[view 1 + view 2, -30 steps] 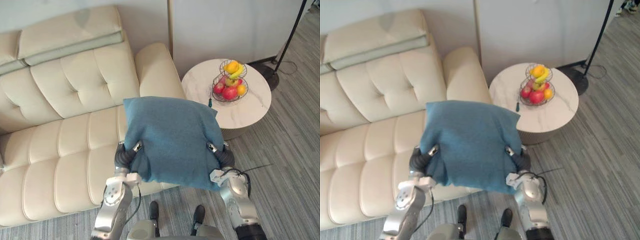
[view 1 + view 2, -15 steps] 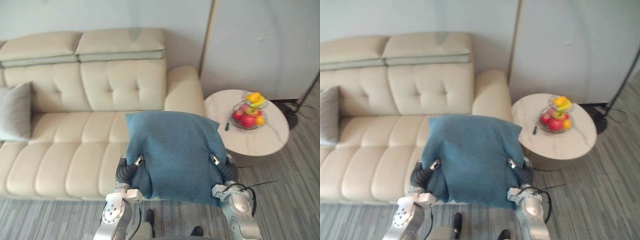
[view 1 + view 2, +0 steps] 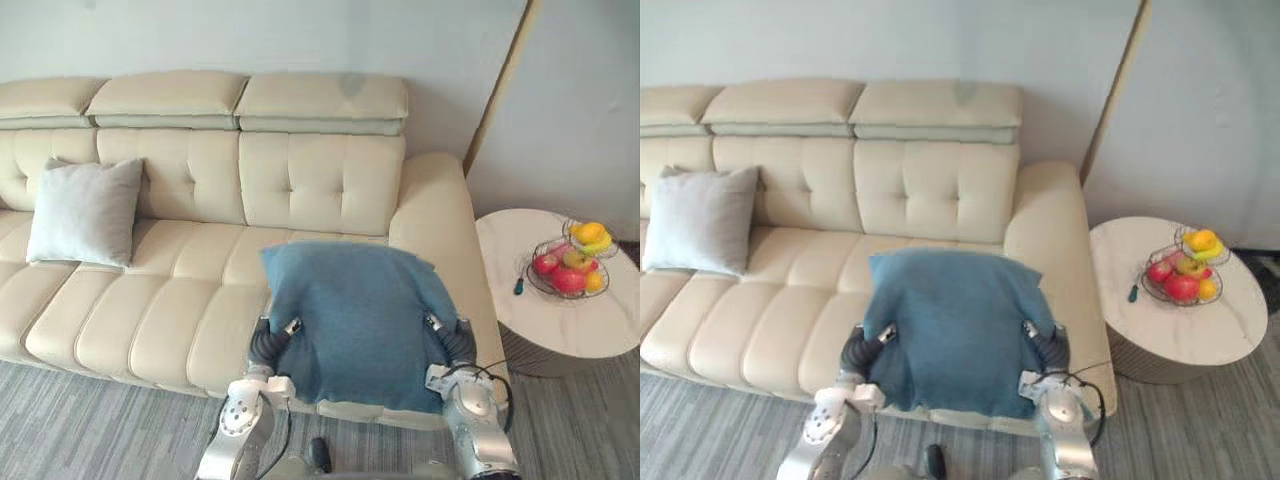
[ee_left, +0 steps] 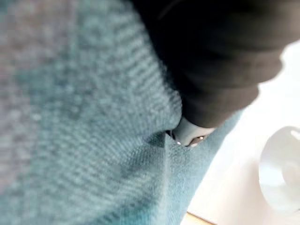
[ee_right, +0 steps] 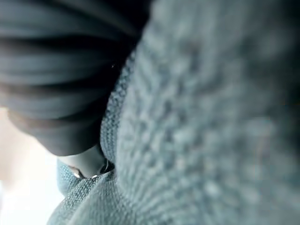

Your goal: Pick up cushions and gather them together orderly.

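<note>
I hold a blue cushion (image 3: pixel 360 320) up in front of me, over the front of the cream sofa's (image 3: pixel 170 320) right seat. My left hand (image 3: pixel 268 342) grips its left edge and my right hand (image 3: pixel 457 342) its right edge, each with a thumb pressed over the front of the cloth and the fingers hidden behind. The wrist views show the blue knit (image 4: pixel 84 117) (image 5: pixel 211 117) tight against each dark cover. A grey cushion (image 3: pixel 85 212) leans upright against the backrest at the sofa's left.
A round marble side table (image 3: pixel 600 335) stands right of the sofa's armrest (image 3: pixel 440 210), carrying a wire basket of fruit (image 3: pixel 570 268) and a small dark pen (image 3: pixel 518 286). Grey striped carpet (image 3: pixel 80 420) runs along the sofa's front.
The whole view has swung to the left, so the camera moved: the grey cushion has come into sight and the table sits further right. The blue cushion stays held between both hands.
</note>
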Available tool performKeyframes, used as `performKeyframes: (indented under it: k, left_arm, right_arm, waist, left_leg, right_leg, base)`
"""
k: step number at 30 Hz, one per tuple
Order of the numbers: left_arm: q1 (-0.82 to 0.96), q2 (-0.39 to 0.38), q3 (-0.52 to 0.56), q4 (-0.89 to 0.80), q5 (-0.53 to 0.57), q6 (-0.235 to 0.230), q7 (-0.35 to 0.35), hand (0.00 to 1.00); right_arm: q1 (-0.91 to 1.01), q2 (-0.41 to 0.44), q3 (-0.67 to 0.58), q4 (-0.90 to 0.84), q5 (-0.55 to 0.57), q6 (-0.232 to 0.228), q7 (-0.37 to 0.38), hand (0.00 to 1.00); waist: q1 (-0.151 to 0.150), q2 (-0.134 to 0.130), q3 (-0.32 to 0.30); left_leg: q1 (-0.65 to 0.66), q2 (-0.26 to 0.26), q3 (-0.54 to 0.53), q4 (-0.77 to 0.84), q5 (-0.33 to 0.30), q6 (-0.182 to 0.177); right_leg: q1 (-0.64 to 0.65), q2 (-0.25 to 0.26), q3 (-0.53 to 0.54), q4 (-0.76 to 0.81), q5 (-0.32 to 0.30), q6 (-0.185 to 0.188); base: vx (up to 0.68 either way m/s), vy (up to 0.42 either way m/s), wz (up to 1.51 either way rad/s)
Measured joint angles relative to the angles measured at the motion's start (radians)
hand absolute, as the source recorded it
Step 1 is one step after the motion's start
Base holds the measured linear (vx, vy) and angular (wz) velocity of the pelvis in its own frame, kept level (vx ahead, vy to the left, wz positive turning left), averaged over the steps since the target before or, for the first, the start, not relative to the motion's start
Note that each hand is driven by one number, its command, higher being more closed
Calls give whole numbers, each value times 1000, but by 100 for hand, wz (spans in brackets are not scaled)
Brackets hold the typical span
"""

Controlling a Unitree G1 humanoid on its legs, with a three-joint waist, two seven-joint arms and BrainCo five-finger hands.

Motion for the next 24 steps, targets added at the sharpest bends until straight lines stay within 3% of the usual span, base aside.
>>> performKeyframes:
  k: [2,4,5,7,8,9,10,11,12,13,14,15,16,17,18,19,22,24]
  left_arm:
    - [4,1,0,0,1,0,0,100]
    - [9,0,-1,-1,2,7,0,100]
    - [13,-1,-2,-10,2,17,-1,100]
    - [23,-12,-3,-22,12,29,-1,100]
    - [34,-29,-3,-29,17,39,-1,100]
    - [50,-30,-3,-54,20,39,-1,100]
    - [61,-30,-2,-77,19,39,-4,100]
    - [64,-30,-2,-85,19,39,-7,100]
    - [65,-30,-1,-95,19,36,-16,100]
    - [66,-30,-1,-95,19,33,-20,100]
    - [67,-30,-1,-95,18,32,-20,100]
    - [65,-32,0,-95,18,32,-20,100]
    - [65,-35,0,-95,17,32,-20,100]
    - [66,-46,-1,-94,18,37,-20,100]
    - [67,-52,-3,-94,18,37,-20,100]
    - [66,-55,-7,-88,18,37,-20,100]
    - [73,-26,-12,-79,19,41,-19,100]
    - [82,-13,-20,-75,19,41,-19,100]
  right_arm:
    - [0,1,0,0,1,0,2,100]
    - [2,0,-1,-8,2,0,2,100]
    - [12,-1,-1,-16,2,0,1,100]
    - [49,-1,-1,-60,3,2,-1,100]
    - [69,-3,-2,-86,3,8,-2,100]
    - [89,3,-1,-132,3,14,-2,100]
    - [103,0,0,-192,3,14,-2,100]
    - [102,-1,0,-211,3,13,-2,100]
    - [94,-1,0,-239,3,12,-2,100]
    - [82,0,0,-240,3,3,-2,100]
    - [76,0,0,-239,3,2,-2,100]
    - [59,0,0,-239,3,-1,-3,100]
    - [56,0,0,-239,3,-2,-5,100]
    - [63,-1,-7,-237,3,-2,-9,100]
    - [67,-2,-12,-237,3,-2,-10,100]
    - [70,-3,-14,-220,2,-3,-10,100]
    - [83,22,-17,-193,-4,5,-10,100]
    - [94,35,-17,-190,-11,6,-10,100]
  waist:
    - [1,-12,3]
    - [-2,-21,0]
    - [-10,-27,-3]
    - [-15,-29,-2]
    - [-15,-15,-3]
    - [-10,-17,-2]
    - [0,-20,0]
    - [9,-20,0]
    - [35,-21,0]
    - [38,-33,-5]
    - [38,-37,-10]
    - [37,-38,-13]
    - [35,-43,-10]
    - [30,-34,-15]
    - [29,-19,-25]
    - [29,-24,-38]
    - [23,-62,-37]
    - [19,-62,-37]
  left_leg:
    - [9,-11,-4,-12,0,-1]
    - [20,-43,-30,-19,3,-4]
    - [23,-63,-46,-12,-3,-1]
    - [23,-89,-87,49,-37,10]
    - [19,-79,-94,105,-67,-4]
    - [-1,-71,-89,195,-93,-28]
    - [-49,-55,-79,335,-134,-57]
    - [-77,-36,-59,407,-154,-60]
    - [-120,37,-3,521,-200,-42]
    - [-142,106,-3,565,-226,-55]
    - [-151,133,-5,562,-232,-65]
    - [-156,194,-5,518,-231,-80]
    - [-150,216,-10,469,-221,-96]
    - [-122,239,-43,329,-142,-123]
    - [-104,247,-61,263,-57,-121]
    - [-79,232,-94,203,-12,-196]
    - [-41,159,-58,157,-17,-178]
    - [-20,143,-54,155,-23,-168]
  right_leg:
    - [-12,49,9,-33,-29,2]
    - [-26,137,18,-151,-48,-4]
    - [-13,172,50,-230,-29,-52]
    - [29,180,68,-308,-8,-127]
    - [74,183,38,-335,-5,-126]
    - [122,182,17,-374,-3,-127]
    - [162,183,15,-417,3,-133]
    - [178,188,17,-430,5,-133]
    - [203,203,30,-447,6,-135]
    - [222,207,30,-462,6,-135]
    - [223,205,31,-462,6,-135]
    - [227,195,40,-463,6,-134]
    - [230,186,43,-463,8,-131]
    - [235,176,52,-463,16,-117]
    - [238,177,59,-470,20,-106]
    - [240,169,91,-500,20,-56]
    - [267,102,121,-564,57,-22]
    - [280,88,133,-566,61,-15]
  base:
    - [128,70,31]
    - [174,32,43]
    - [216,6,63]
    - [222,-29,68]
    - [313,-6,60]
    - [301,7,50]
    - [280,9,35]
    - [206,-36,-2]
    - [208,-38,-25]
    - [198,-30,-28]
    - [179,35,-20]
    - [150,114,-19]
    - [183,214,-20]
    - [155,237,-12]
    - [179,289,-27]
    - [150,229,-28]
    - [104,288,-18]
    - [13,152,-7]
